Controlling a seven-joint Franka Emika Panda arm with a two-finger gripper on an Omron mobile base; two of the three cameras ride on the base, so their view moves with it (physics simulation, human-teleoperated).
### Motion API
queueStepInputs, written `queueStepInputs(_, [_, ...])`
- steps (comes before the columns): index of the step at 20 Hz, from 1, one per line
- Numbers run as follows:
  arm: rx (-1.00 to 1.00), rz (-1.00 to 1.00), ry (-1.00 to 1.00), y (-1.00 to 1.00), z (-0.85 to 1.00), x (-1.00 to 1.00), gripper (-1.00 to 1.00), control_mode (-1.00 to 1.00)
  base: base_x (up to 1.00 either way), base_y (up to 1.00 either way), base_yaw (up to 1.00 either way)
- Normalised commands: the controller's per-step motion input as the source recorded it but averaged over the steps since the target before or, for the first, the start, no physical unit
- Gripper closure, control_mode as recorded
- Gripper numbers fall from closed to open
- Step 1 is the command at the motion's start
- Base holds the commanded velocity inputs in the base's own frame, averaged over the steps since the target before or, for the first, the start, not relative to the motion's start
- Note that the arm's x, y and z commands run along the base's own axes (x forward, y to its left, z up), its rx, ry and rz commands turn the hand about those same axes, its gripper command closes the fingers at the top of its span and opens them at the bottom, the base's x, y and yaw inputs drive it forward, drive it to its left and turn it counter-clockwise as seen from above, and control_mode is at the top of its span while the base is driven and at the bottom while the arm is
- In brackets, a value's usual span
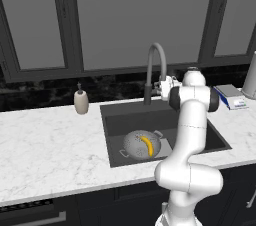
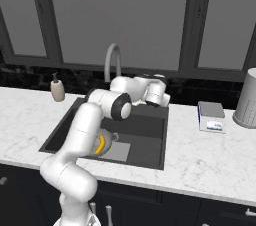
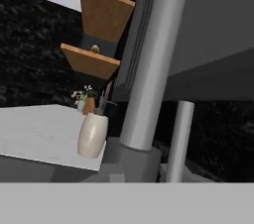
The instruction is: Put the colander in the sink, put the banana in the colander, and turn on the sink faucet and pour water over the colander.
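Marble-look white counter (image 1: 45, 145), yellow banana (image 1: 147, 146) already in the holed metal colander (image 1: 140, 144) down the dark sink (image 1: 125, 112), my gripper (image 1: 161, 88) by the tall grey gooseneck faucet (image 1: 156, 70), can't tell its fingers' state, water's left.

No readable text, labels or numbers anywhere.

One colander (image 1: 140, 145) – one banana (image 1: 147, 146)

The white arm reaches forward, elbow bent, its hand (image 1: 161, 88) apparently nearly closed, fingertips hidden.
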Motion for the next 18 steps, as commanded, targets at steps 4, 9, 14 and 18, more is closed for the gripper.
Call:
queueStepInputs(4, [0.11, -0.26, 0.18, 0.00, 0.29, 0.12, 1.00, -1.00, 0.00, 0.00, 0.00])
queueStepInputs(9, [0.03, -0.21, 0.08, -0.12, 0.22, 0.16, 1.00, -1.00, 0.00, 0.00, 0.00])
queueStepInputs(14, [0.00, -0.11, 0.00, -0.35, 0.11, 0.10, 1.00, -1.00, 0.00, 0.00, 0.00])
queueStepInputs(18, [0.00, -0.07, 0.00, -0.44, 0.02, 0.01, 1.00, -1.00, 0.00, 0.00, 0.00])
